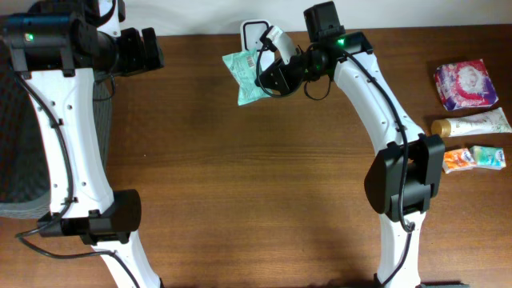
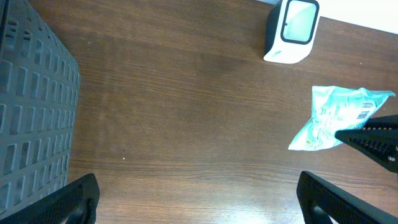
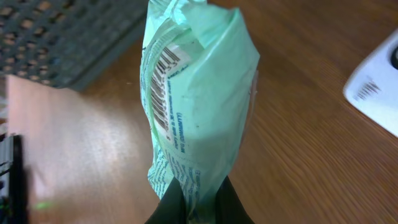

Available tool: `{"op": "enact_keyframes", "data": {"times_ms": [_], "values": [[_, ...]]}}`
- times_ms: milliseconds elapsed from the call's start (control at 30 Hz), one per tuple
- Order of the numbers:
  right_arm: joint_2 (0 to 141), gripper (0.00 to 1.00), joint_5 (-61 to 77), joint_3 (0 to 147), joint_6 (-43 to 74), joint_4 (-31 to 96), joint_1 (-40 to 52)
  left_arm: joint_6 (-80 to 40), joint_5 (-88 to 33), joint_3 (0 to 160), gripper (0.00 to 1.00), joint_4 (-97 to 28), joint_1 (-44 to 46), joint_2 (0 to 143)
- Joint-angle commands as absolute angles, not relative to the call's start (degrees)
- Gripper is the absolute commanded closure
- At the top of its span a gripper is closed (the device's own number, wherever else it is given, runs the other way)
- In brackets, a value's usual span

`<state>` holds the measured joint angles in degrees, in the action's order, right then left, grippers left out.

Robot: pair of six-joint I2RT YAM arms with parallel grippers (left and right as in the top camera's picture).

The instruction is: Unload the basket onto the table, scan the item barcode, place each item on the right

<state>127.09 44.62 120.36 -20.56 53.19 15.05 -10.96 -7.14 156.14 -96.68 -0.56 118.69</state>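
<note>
The step in hand is presenting the item to the reader: the right gripper is pressed together on the lower end of the green packet, pinching it so that the packet stands up from the fingers, clear of the table; in the overhead view the packet hangs just beside the white scanner at the far edge, near it but seemingly not touching. The barcode sits on a white label along one side of the packet — in the right wrist view it is turned toward the camera, while the scanner lies off to the other side; so, as I judge it, the code does not yet face the scanner's window. The next move, I reckon, is to take the packet away from the scanner and let go of it on the table; the packet is soft and creased, and a fold across the bars could spoil the read. The left gripper is spread wide and holds nothing; it hovers beside the dark basket, well apart from the packet. At the right edge lie a pink pack, a tube and two small packs — none of them touched by either arm.
</note>
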Motion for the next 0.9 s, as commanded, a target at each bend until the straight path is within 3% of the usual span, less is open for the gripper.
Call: {"op": "enact_keyframes", "data": {"times_ms": [0, 167, 467, 700, 800, 867], "values": [[126.7, 0.96, 35.0, 121.5, -15.3, 52.7, 15.6, -10.7, -7.7, 156.8, 0.01, -96.7, -0.6, 117.2], [127.0, 0.96, -7.8, 120.6, -1.1, 58.3, 18.5, -10.7, -7.7, 156.8, 0.01, -96.7, -0.6, 117.2], [127.1, 0.96, -36.4, 116.4, 17.4, 74.0, 20.3, -10.7, -7.7, 156.8, 0.01, -96.7, -0.6, 117.2], [127.1, 0.94, -37.5, 102.8, 17.4, 69.5, 21.2, -10.7, -7.7, 156.8, 0.01, -96.7, -0.6, 117.2], [127.1, 0.80, -29.2, 100.6, 16.8, 68.6, 22.5, -10.7, -7.7, 156.8, 0.01, -96.7, -0.6, 117.2], [127.1, 0.78, -20.7, 100.8, 15.3, 68.1, 23.4, -10.7, -7.7, 156.8, 0.01, -96.7, -0.6, 117.2]]}}
